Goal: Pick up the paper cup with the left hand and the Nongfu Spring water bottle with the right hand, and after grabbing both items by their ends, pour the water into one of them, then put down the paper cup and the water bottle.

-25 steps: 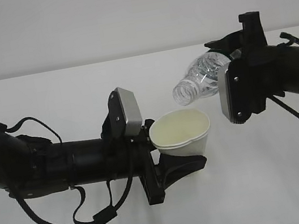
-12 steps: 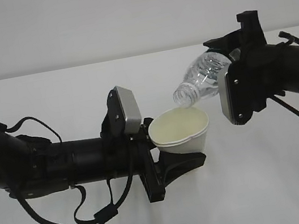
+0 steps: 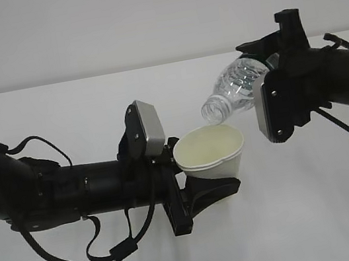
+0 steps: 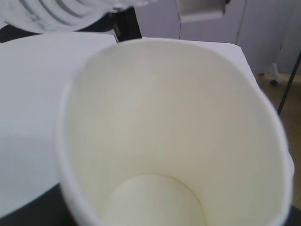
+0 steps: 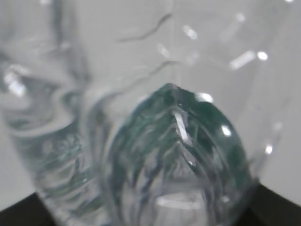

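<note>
So the white table is taking up the whole scene, and both arms are hanging out above it, nothing sitting on it that I can see.

The left hand is reaching in from the left, lying low and nearly level, and its fingers are clamping the paper cup around the lower part, mouth facing up. That's keeping the rim free for the pour. From the left wrist view the cup's inside is looking cream and dry to me; I can't make out any water in there.

The right hand is coming in from the right, higher up, and it's gripping the Nongfu Spring water bottle at its base end. One fingertip is showing over the top of the bottle and the other is hiding, but the right wrist view is filling up with the clear ribbed plastic and green label, so it's clearly clenched on it.

The bottle is tilting neck-down toward the cup, open mouth just above the far rim. My guess: the pour is lining up or just starting, though I'm seeing no stream.
</note>
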### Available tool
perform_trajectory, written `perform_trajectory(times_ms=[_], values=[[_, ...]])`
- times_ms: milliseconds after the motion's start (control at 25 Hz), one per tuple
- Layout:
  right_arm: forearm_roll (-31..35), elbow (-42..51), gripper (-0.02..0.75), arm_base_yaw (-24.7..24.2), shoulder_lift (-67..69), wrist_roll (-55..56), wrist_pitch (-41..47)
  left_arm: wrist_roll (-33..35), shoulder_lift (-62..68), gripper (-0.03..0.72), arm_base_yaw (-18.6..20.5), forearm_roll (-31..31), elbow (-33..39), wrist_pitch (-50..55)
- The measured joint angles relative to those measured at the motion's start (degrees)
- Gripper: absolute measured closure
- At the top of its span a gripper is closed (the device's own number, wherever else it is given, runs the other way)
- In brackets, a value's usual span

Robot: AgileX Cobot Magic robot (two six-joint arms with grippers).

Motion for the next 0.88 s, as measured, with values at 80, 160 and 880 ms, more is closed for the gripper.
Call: perform_trajectory(times_ms=[80,160,880], values=[[0.0,0.0,0.265,0.0,0.0,-0.3,0.0,0.0,0.0,0.256,0.0,0.0,0.0,0.0],[0.0,-0.1,0.265,0.0,0.0,-0.4,0.1,0.0,0.0,0.256,0.0,0.0,0.0,0.0],[0.0,-0.5,0.265,0.0,0.0,-2.0,0.2,0.0,0.0,0.256,0.0,-0.2,0.0,0.0]])
